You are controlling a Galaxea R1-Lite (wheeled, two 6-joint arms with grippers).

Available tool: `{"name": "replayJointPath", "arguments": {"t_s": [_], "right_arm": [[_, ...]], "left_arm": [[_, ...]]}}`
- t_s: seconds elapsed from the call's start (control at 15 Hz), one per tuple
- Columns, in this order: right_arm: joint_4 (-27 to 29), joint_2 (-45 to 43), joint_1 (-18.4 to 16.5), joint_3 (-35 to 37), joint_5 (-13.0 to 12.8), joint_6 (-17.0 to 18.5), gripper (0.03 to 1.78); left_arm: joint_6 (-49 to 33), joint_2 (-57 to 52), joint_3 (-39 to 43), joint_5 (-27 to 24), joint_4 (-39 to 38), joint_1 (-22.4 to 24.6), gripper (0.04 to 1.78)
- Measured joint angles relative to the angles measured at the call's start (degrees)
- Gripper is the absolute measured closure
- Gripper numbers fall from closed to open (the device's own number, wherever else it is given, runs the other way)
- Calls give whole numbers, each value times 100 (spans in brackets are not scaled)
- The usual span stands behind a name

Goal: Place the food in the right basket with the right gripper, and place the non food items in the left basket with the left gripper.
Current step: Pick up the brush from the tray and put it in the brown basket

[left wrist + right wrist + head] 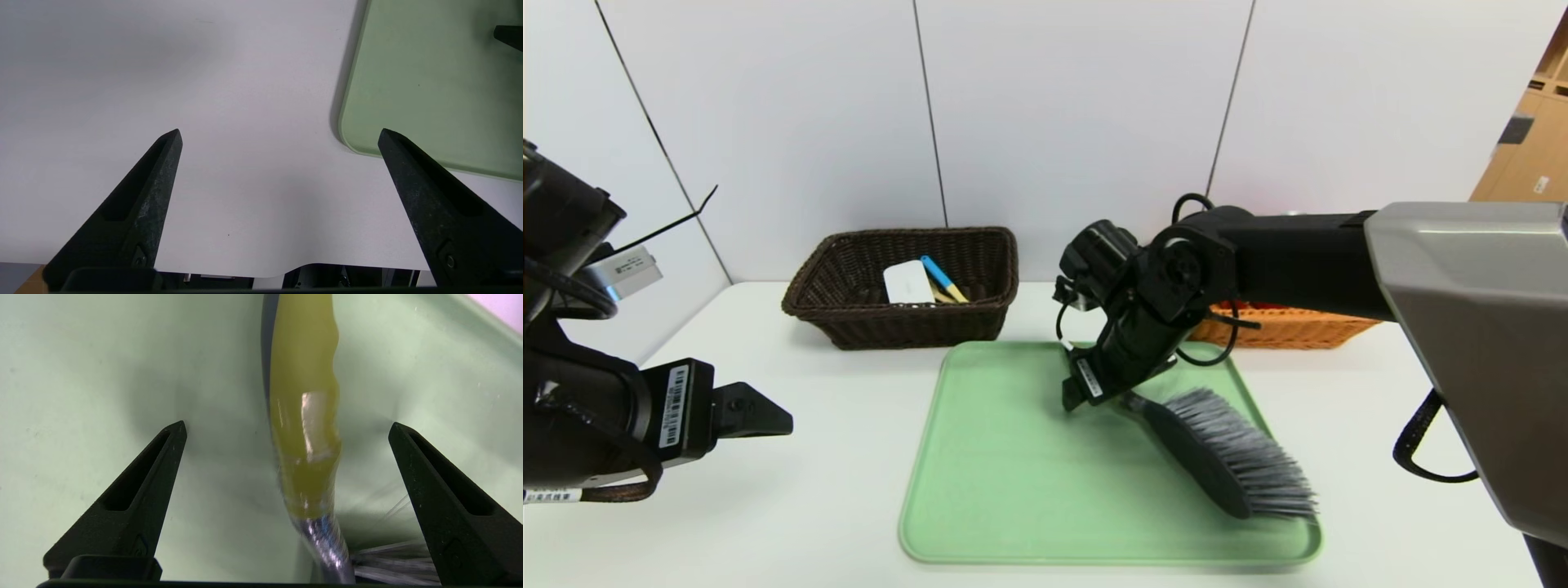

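Green-handled brush (1225, 457) lies between the wide-open, empty right gripper (286, 428) fingers, though the idle, open left gripper (280, 134) should take it: risking missorting.

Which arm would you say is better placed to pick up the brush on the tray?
Right, by position: the right gripper hangs open astride the brush handle on the green tray, while the open left gripper sits over bare table beside it. By the task's rule, though, the brush belongs to the left.
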Motion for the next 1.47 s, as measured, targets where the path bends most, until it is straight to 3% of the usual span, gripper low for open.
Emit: {"name": "replayJointPath", "arguments": {"t_s": [0.27, 0.33, 0.53, 0.73, 0.87, 1.47], "right_arm": [[-184, 84, -33, -5, -52, -11, 10], [-195, 99, -43, -5, -52, -13, 17], [-178, 118, -43, -5, -50, -10, 65], [-162, 121, -43, 0, -50, -10, 98], [-154, 117, -40, 0, -32, -16, 136], [-250, -15, 0, 4, 0, 69, 136]], "left_arm": [[0, 2, 35, 1, -11, -10, 13], [0, 2, 35, 4, -10, -9, 13], [0, 2, 39, 1, -7, -9, 13], [0, -2, 39, 1, -10, 2, 13], [-4, -2, 39, 6, -10, 2, 13], [-13, 0, 22, 28, -10, 7, 13]]}}
